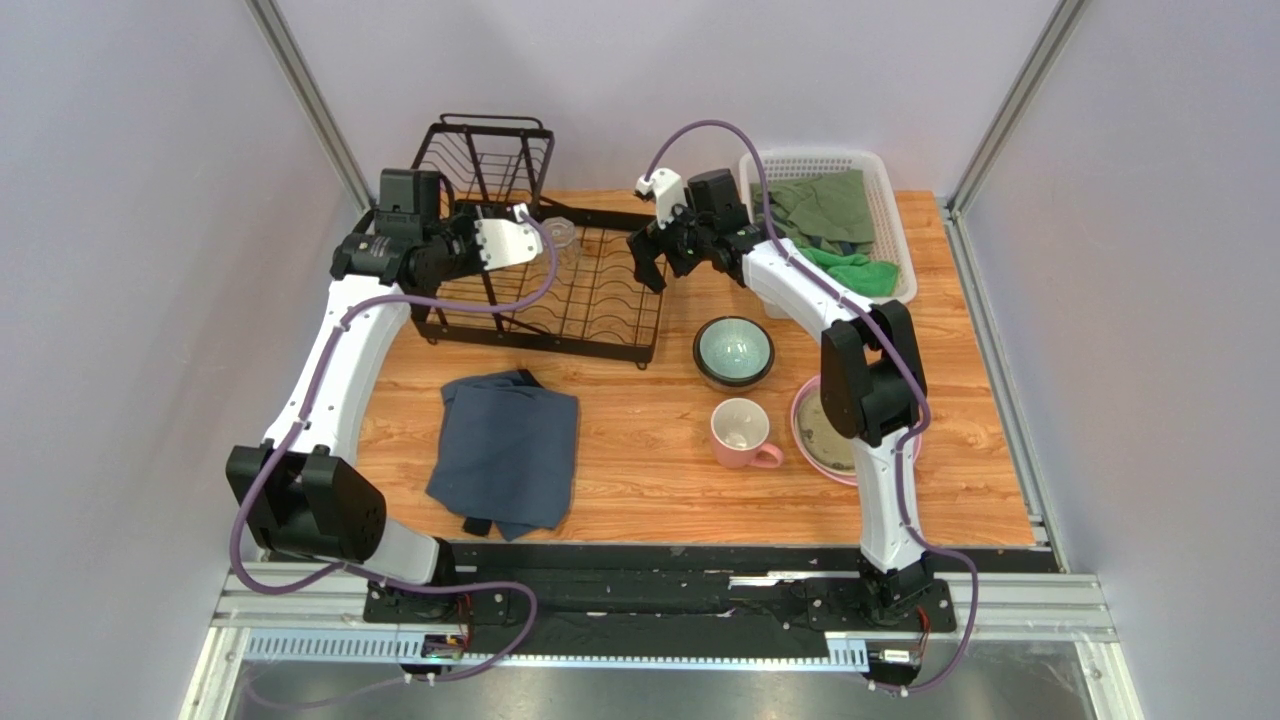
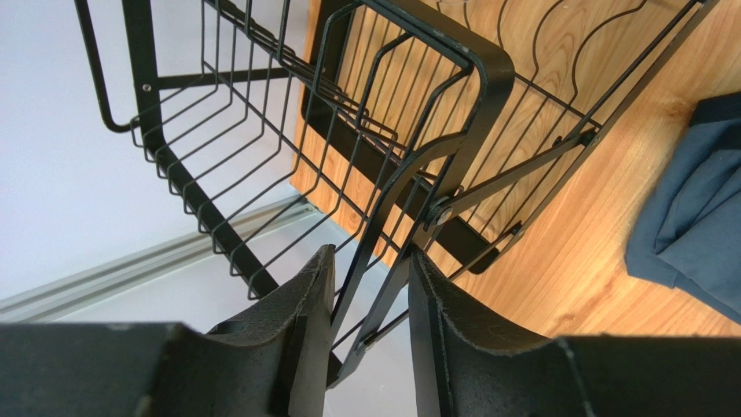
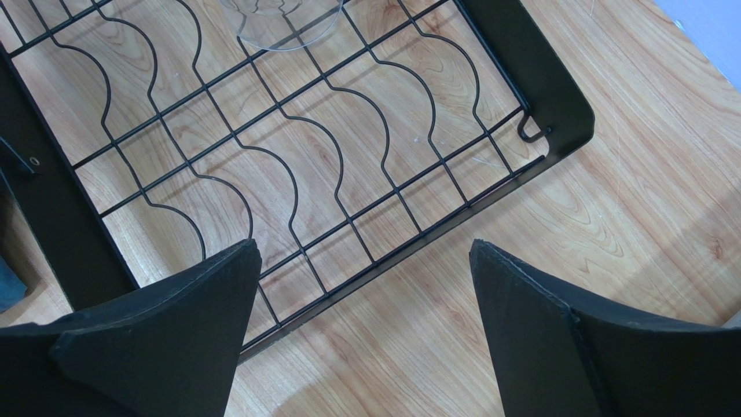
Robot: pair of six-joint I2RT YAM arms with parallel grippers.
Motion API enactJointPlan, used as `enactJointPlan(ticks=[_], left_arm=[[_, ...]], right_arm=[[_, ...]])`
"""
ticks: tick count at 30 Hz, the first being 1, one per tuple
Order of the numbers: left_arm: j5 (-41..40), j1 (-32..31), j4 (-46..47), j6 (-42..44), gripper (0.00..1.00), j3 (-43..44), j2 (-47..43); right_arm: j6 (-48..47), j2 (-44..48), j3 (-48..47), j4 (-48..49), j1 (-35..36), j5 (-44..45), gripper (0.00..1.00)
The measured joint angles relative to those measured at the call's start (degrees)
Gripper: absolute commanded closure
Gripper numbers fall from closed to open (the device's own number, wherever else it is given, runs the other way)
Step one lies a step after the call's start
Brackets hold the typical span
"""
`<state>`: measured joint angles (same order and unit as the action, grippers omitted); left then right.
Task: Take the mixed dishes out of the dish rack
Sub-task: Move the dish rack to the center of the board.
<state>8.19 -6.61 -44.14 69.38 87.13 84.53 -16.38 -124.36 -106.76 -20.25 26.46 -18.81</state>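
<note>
left hand [image 2: 371, 261] straddles dish rack [image 2: 474, 78] strut, narrow gap, can't tell if pinching. right hand [image 3: 365, 248] spread, lower centre; clear glass [image 3: 278, 22] upper centre.

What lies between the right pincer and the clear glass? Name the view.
Between right pincer and clear glass: only bare wires of the black wire rack's lower tray, seen in the right wrist view.

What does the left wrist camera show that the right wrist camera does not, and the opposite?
Only left wrist: the raised wire shelf, a blue-grey cloth, and the left jaws close together around the frame bars. Only right wrist: the bottom of a clear glass, and the right jaws wide apart. Both: the black rack, the flat wavy-wire tray and the wooden table.
</note>
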Motion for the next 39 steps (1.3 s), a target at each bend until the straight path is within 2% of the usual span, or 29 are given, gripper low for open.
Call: enactJointPlan(ticks=[5, 13, 23, 30, 39], left_arm=[[0.9, 0.0, 0.0, 1.5, 0.87, -2.2, -2.3], [2.3, 0.1, 0.4, 5.9, 1.0, -6.9, -6.8], [7.1, 0.7, 1.2, 12.4, 1.0, -14.1, -14.5], [8.8, 0.9, 1.5, 15.5, 1.0, -18.0, -18.8], [9.6, 1.0, 2.4, 17.8, 1.0, -20.4, -21.3]], right_arm=[[0.0, -0.1, -0.1, 0.0, 0.0, -0.5, 0.05], [0.0, -0.2, -0.8, 0.0, 0.7, -0.8, 0.05], [0.0, -0.5, -3.3, -0.3, 2.9, -1.3, 0.05], [0.0, -3.0, -5.2, 0.4, 4.5, -5.5, 0.09], [-0.5, -6.0, -5.2, 4.3, 6.6, -10.1, 0.07]])
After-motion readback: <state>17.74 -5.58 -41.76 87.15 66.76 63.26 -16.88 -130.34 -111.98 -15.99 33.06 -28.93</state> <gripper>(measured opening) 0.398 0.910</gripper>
